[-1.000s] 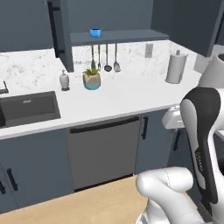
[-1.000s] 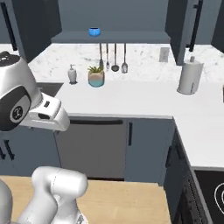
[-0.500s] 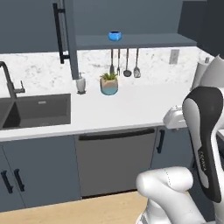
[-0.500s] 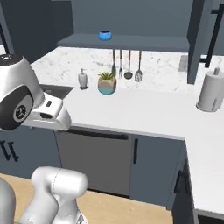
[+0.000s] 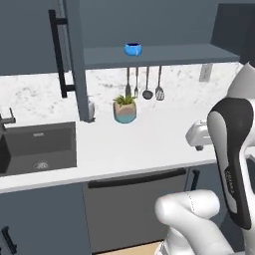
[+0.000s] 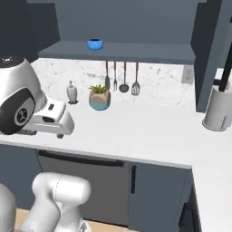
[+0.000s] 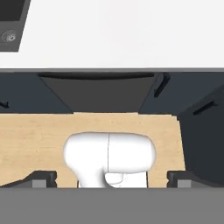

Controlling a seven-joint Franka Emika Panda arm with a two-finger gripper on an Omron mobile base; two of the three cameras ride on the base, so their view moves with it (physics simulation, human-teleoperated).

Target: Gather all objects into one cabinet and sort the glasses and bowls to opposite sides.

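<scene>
A small blue bowl stands on the flat shelf of the open slate blue-grey cabinet, toward its left end. The cabinet door with its black bar handle is swung out at the left. My gripper is open, its fingertips far apart with nothing between them. It points down over the counter's front edge at the dishwasher and the wooden floor, well below the shelf. The glasses are out of view.
On the white counter stand a potted plant, a soap dispenser and a paper towel roll. Utensils hang under the shelf. A dark sink lies at the left. Another cabinet door stands open at the right.
The whole picture has shifted and grown: the base has driven closer to the counter. The blue bowl stays on the shelf and the gripper stays open.
</scene>
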